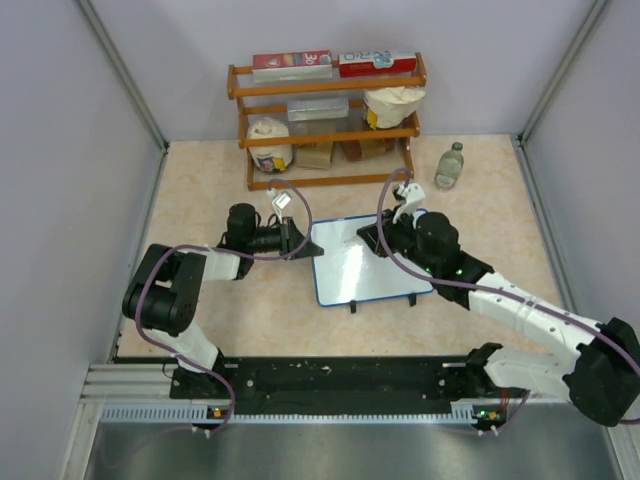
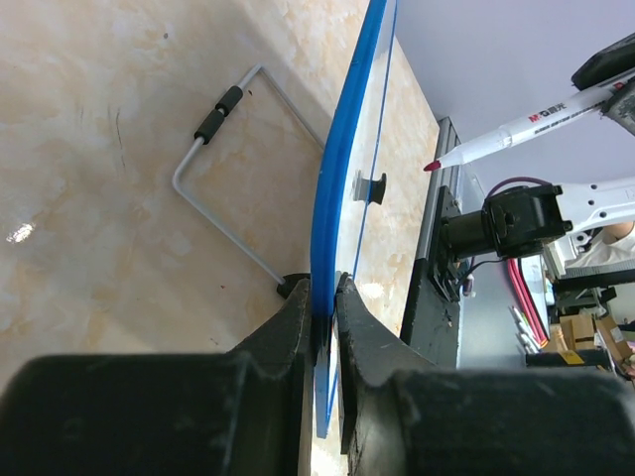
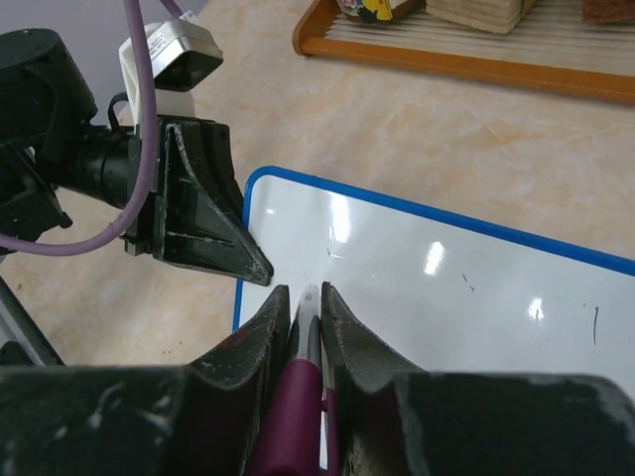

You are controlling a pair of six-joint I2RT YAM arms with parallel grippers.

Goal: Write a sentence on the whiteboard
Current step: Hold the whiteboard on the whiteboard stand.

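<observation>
Whiteboard (image 1: 365, 265) at mid-tabletop (image 1: 215, 185), left edge clamped by left tool (image 1: 314, 248). Marker (image 3: 301, 397) gripped in right tool (image 1: 373, 238), tip over board. Surface apparently blank save faint specks; sentence not yet written.

Table (image 1: 200, 170) beige marbled; whiteboard (image 1: 365, 265) glossy white, blue frame; marker (image 2: 516, 129) white barrel, magenta tip; rack (image 1: 300, 90) orange-brown wood.
</observation>
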